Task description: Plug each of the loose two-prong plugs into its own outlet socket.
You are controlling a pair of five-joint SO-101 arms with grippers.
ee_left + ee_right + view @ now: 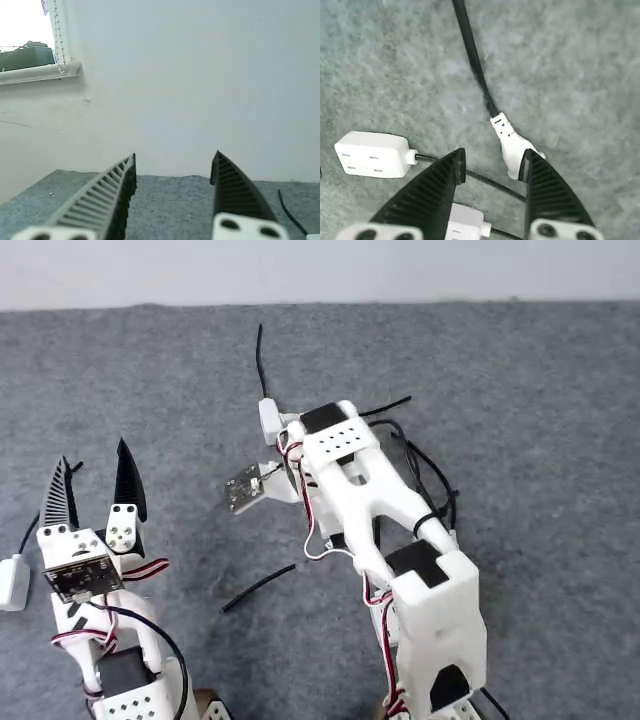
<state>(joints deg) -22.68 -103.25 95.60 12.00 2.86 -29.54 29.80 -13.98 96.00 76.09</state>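
A white two-prong plug on a black cord lies on the grey mat, close against one finger of my right gripper, which is open and hovers just above it. Beside it rests a white outlet block with its own black lead. Another white piece sits low between the fingers, partly hidden. From above, the plug is hidden under the right arm. My left gripper is open and holds nothing, near a second white outlet block.
A loose black cord lies between the two arms. More black cables curl beside the right arm. The grey mat ends at a white wall at the back.
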